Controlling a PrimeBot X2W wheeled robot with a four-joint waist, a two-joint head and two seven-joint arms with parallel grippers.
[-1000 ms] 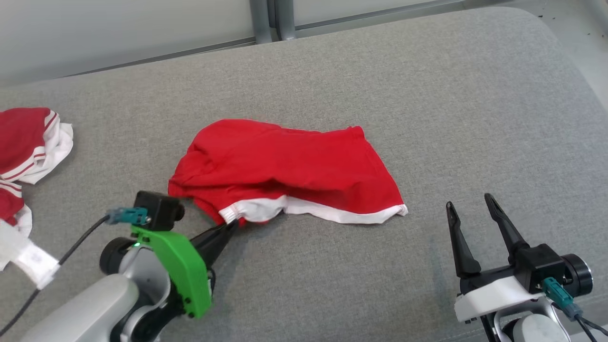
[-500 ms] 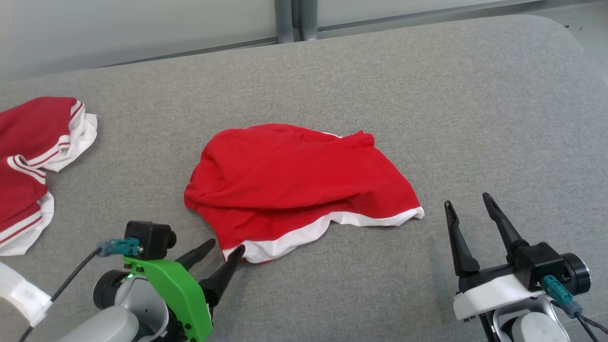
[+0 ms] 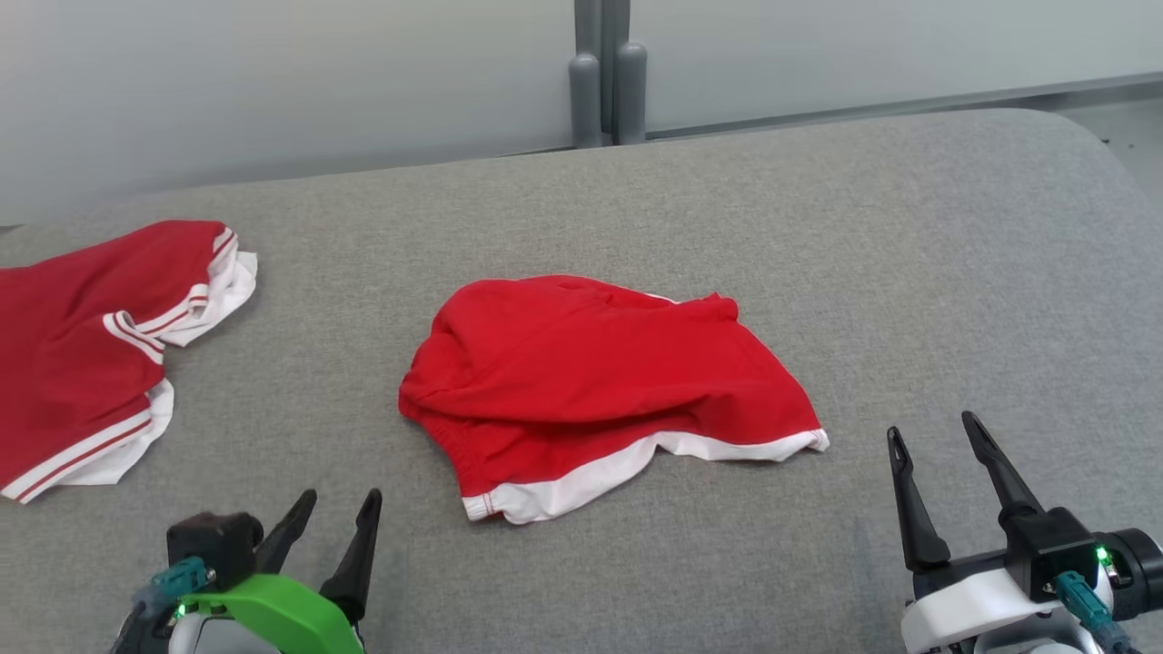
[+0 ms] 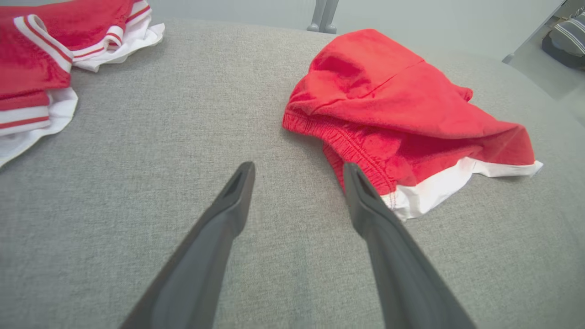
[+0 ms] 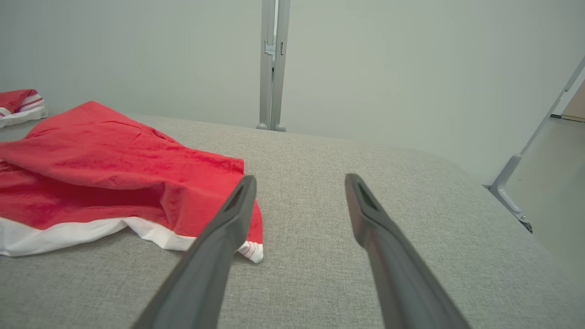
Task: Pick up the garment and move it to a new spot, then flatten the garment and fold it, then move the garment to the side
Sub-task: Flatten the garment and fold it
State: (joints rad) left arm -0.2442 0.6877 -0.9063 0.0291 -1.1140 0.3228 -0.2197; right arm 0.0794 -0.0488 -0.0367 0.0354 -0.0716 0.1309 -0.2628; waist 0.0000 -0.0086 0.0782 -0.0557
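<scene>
The garment (image 3: 600, 381) is a pair of red shorts with a white hem, lying crumpled and folded over itself in the middle of the grey cushion (image 3: 818, 227). In the left wrist view the garment (image 4: 402, 119) lies ahead and to the right of the fingers. My left gripper (image 3: 338, 501) stands open at the lower left, apart from the garment's white corner, with nothing between its fingers. My right gripper (image 3: 936, 434) stands open at the lower right, a little past the garment's right hem corner (image 5: 249, 251), also empty.
A second red garment with white striped trim (image 3: 91, 354) lies at the cushion's left edge, and shows as red and white cloth (image 4: 50, 55) at the upper left of the left wrist view. A pale wall with a grey post (image 3: 607, 73) stands behind the cushion.
My left gripper has let go of the garment's white hem, opened, and drawn back toward the lower left. The camera has shifted, so the whole picture has moved. The right gripper stays open.
</scene>
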